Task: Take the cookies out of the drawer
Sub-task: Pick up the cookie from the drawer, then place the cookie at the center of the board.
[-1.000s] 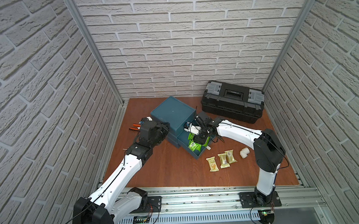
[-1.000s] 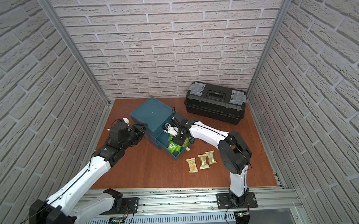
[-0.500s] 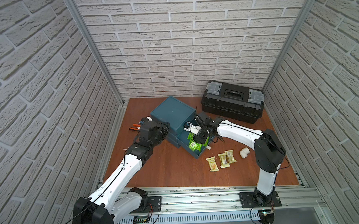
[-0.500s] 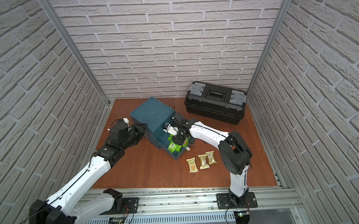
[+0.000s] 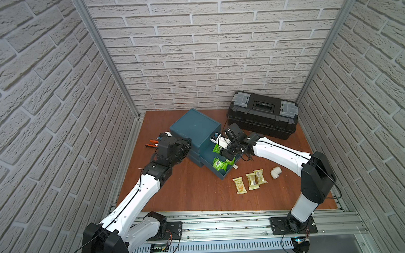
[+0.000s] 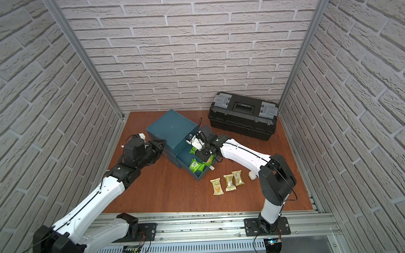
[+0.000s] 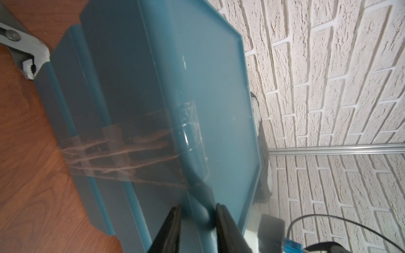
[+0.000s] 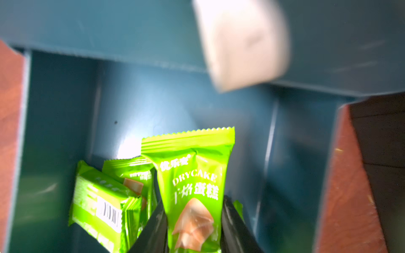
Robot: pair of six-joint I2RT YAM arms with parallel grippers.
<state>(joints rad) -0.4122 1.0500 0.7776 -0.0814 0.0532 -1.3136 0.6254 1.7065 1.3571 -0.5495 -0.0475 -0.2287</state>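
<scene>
Nearest the rail, 3 gold packets lie side by side on the table, already out, w/ a white pipe elbow just beside them. Behind them the drawer stands pulled out of the teal cabinet, w/ several green packets left inside. The right gripper is lifting up from the drawer's floor. In the right wrist view its fingers press both edges of one green packet, which stands up between them, others lying by the drawer wall. Change over the last sec: the arm shifts plainly in the top views, and the jaws have drawn in from wider apart onto that packet, so the grasp looks made. Next, prob., carry it out to the gold ones; the slick wrapper could slip. Further back the left gripper is clamped on the cabinet's rounded edge, fingers either side, same as before, likely bracing it vs. sliding. Pliers lie behind that wrist. The black toolbox sits by the back wall, apart from both arms.
</scene>
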